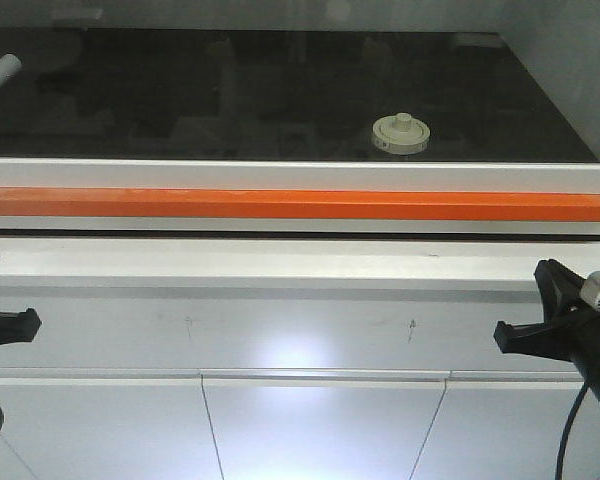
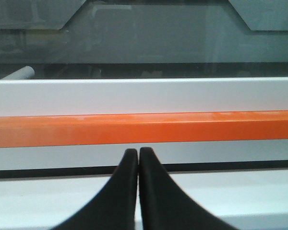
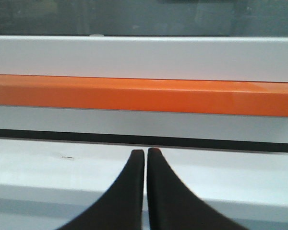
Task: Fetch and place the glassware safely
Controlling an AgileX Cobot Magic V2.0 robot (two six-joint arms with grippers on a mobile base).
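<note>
The glass jar with its cream-white knobbed lid point(image 1: 401, 134) stands on the dark work surface behind the glass sash, right of centre. It does not show in the left wrist view, and only the top of its knob shows in the right wrist view. My left gripper point(image 2: 138, 151) is shut and empty, low at the left edge of the front view point(image 1: 25, 322), in front of the white cabinet ledge. My right gripper point(image 3: 146, 152) is shut and empty, low at the right edge of the front view point(image 1: 502, 336). Both are well below and in front of the jar.
A white and orange sash bar point(image 1: 300, 204) runs across the front of the dark surface, between the grippers and the jar. A white cylindrical tube point(image 1: 0, 73) lies at the far left, also in the left wrist view point(image 2: 20, 73). White cabinet doors point(image 1: 320, 425) are below.
</note>
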